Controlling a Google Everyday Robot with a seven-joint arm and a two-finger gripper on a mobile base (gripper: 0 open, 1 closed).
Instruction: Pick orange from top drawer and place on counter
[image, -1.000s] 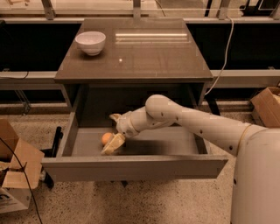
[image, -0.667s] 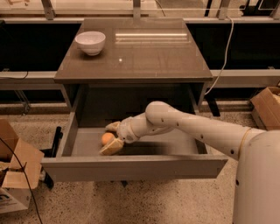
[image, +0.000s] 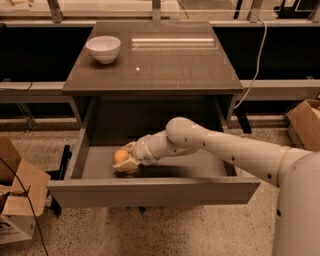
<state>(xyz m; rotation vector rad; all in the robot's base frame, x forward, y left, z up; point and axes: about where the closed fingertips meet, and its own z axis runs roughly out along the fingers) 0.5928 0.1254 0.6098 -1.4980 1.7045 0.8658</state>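
A white robot arm (image: 225, 150) reaches into the open grey-brown top drawer (image: 150, 192). Its beige two-finger gripper (image: 123, 160) is at the drawer's left, with its fingers seemingly clasping the small round orange (image: 120, 155). Best to lift straight up, clearing the drawer front, before moving to the glossy dark counter (image: 165, 65).

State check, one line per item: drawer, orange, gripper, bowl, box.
wide grey-brown top drawer: pulled open.
small round orange: inside the drawer, left side, not lifted out.
gripper: in the drawer, at the orange.
white bowl: upright on the glossy dark counter, back left.
brown cardboard box: flaps open, on the floor.
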